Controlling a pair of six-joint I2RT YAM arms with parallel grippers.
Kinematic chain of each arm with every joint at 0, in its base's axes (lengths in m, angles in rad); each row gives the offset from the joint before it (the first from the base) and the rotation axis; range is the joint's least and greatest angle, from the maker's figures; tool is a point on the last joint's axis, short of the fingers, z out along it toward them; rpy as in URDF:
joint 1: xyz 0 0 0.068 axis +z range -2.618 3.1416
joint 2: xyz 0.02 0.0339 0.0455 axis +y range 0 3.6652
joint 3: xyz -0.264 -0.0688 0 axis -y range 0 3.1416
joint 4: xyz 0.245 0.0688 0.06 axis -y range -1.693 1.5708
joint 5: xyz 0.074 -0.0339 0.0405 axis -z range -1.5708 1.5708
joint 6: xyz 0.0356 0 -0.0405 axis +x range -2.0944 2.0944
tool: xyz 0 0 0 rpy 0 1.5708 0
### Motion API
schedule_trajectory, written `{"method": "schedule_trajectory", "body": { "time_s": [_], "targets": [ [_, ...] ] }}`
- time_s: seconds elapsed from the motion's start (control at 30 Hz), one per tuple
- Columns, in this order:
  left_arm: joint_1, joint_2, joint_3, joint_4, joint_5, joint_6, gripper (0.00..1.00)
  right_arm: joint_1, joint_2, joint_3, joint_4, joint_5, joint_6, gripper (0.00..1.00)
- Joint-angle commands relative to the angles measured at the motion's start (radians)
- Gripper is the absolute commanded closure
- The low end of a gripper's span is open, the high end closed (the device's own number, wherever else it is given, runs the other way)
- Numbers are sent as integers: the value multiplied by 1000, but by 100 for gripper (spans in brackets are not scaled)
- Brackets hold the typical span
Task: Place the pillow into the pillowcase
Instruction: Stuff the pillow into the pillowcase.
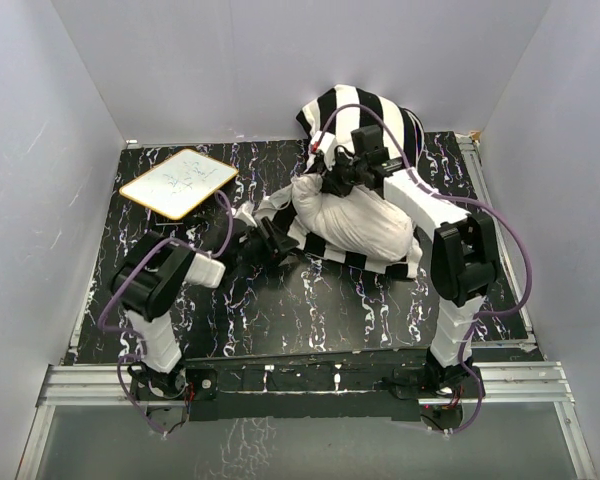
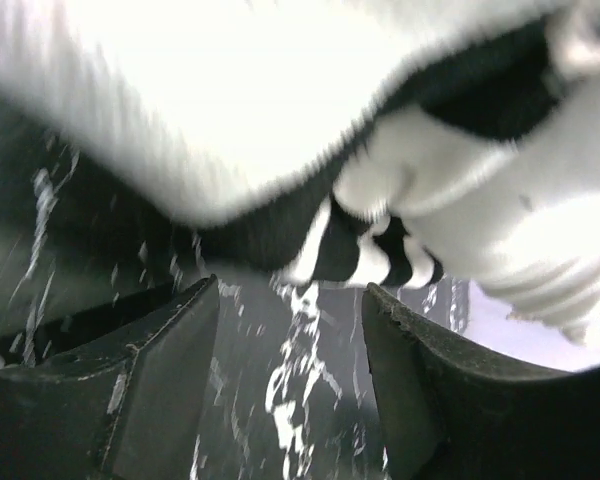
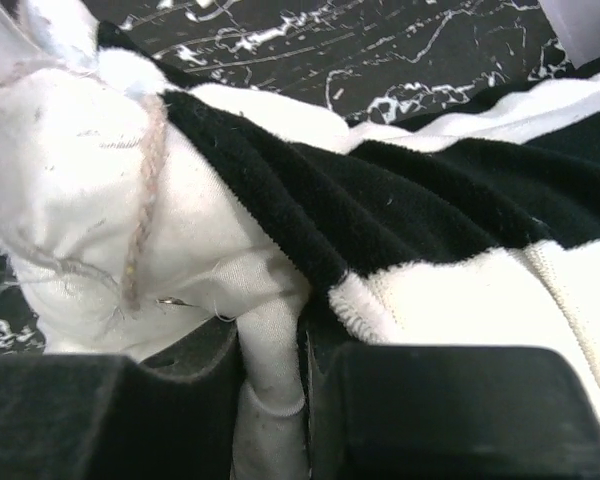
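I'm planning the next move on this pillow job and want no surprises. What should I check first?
1. Right gripper is pinching a fold of the white pillow: ok.
2. Left gripper is open with nothing between its fingers: ok.
3. Striped pillowcase lies just ahead of the left gripper: ok.
4. Which layer of the pillowcase opening faces the left gripper: cannot tell, the view is blurred.
5. Pillow is fully inside the pillowcase: not ok, most of it is bare.
6. Whiteboard is apart from the cloth: ok.
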Motion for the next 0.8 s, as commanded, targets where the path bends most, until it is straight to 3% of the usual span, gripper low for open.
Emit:
{"method": "schedule_trajectory", "body": {
  "time_s": [0.0, 0.1, 0.27, 0.33, 0.37, 0.43, 0.47, 0.67, 0.77],
  "targets": [
    [-17, 119, 134, 144, 47, -89, 35, -84, -3, 136, 10, -80, -21, 92],
    [-26, 194, 212, 113, 22, -54, 25, -106, 8, 188, -25, -137, -7, 92],
    [-33, 327, 362, 239, 71, -77, 25, -115, 60, 290, -144, -210, 2, 92],
    [-36, 353, 419, 302, 103, -97, 39, -115, 82, 318, -195, -216, -5, 92],
    [-37, 363, 441, 356, 123, -116, 54, -115, 92, 329, -223, -216, -15, 90],
    [-36, 371, 457, 452, 143, -178, 91, -116, 100, 348, -288, -225, -48, 73],
    [-38, 365, 452, 487, 142, -206, 100, -115, 101, 361, -337, -245, -78, 64],
    [-39, 281, 401, 482, 102, -291, 100, -114, -29, 375, -510, -332, -236, 16],
    [-42, 253, 414, 440, 101, -298, 100, -84, -145, 322, -509, -320, -270, 4]
  ]
}}
